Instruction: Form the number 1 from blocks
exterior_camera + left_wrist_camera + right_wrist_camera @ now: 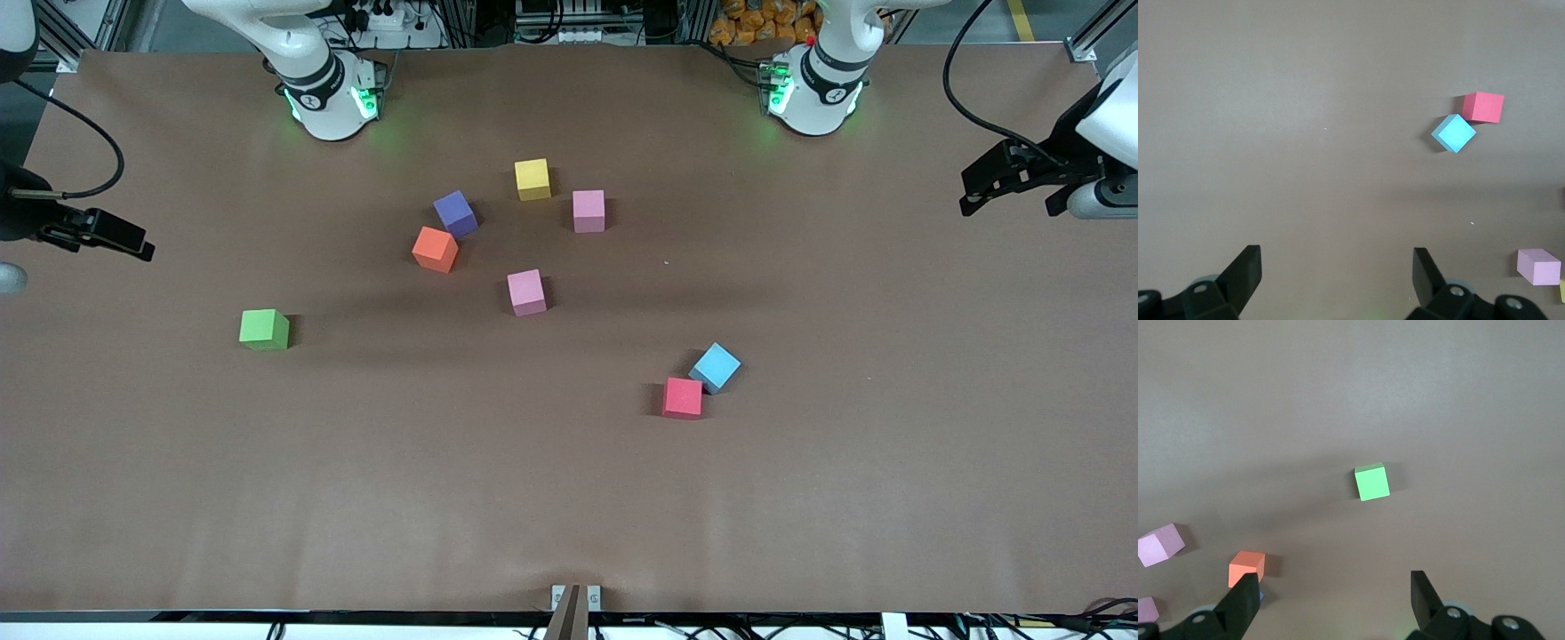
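The blocks lie scattered on the brown table. A yellow block (532, 179) and a pink block (589, 211) sit close together toward the bases. A second pink block (526, 292) is nearer the front camera. The red block (683, 397) touches a corner of the light blue block (715, 367); both show in the left wrist view, red block (1483, 107) and light blue block (1453, 133). My left gripper (1336, 257) hangs open and empty over the left arm's end of the table. My right gripper (1333, 583) hangs open and empty over the right arm's end.
A purple cube (455, 213) and an orange cube (435, 249) sit side by side near the yellow block. A green cube (264, 330) stands alone toward the right arm's end, also the green cube (1372, 482) in the right wrist view. A small bracket (575, 597) sits at the front edge.
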### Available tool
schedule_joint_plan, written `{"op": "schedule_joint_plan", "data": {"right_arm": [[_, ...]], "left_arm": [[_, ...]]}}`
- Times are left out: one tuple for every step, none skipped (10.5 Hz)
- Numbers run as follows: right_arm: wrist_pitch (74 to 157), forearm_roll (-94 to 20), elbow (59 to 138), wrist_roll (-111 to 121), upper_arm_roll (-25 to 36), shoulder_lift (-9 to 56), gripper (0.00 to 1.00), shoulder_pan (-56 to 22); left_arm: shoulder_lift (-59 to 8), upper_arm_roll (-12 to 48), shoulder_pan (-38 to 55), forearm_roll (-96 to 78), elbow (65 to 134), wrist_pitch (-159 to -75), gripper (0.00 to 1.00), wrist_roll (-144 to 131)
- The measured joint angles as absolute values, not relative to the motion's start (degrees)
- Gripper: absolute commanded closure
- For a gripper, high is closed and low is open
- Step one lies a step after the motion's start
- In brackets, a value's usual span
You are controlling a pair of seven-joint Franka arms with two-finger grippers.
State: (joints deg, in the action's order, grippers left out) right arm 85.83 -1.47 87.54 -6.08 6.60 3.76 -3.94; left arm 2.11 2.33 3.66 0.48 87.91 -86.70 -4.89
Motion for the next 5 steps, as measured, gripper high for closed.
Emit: {"op": "schedule_joint_plan", "data": {"right_arm": [[85.8,-1.5,87.5,-6.1,6.6,3.8,0.0,-3.9],[85.7,-1.5,87.5,-6.1,6.6,3.8,0.0,-3.9],[85.6,-1.5,87.6,-6.1,6.6,3.8,0.0,-3.9],[85.3,-1.6,87.7,-6.1,6.5,3.8,0.0,-4.0],[85.0,-1.6,88.1,-6.1,6.3,3.9,0.0,-4.1]], "left_arm": [[2.1,2.3,3.7,0.5,87.9,-86.7,0.0,-4.9],[2.1,2.3,3.7,0.5,88.0,-86.7,0.0,-4.9],[2.1,2.3,3.6,0.5,88.0,-86.7,0.0,-4.9],[2.1,2.3,3.6,0.5,88.1,-86.7,0.0,-4.9],[2.0,2.3,3.6,0.5,88.3,-86.7,0.0,-4.9]]}}
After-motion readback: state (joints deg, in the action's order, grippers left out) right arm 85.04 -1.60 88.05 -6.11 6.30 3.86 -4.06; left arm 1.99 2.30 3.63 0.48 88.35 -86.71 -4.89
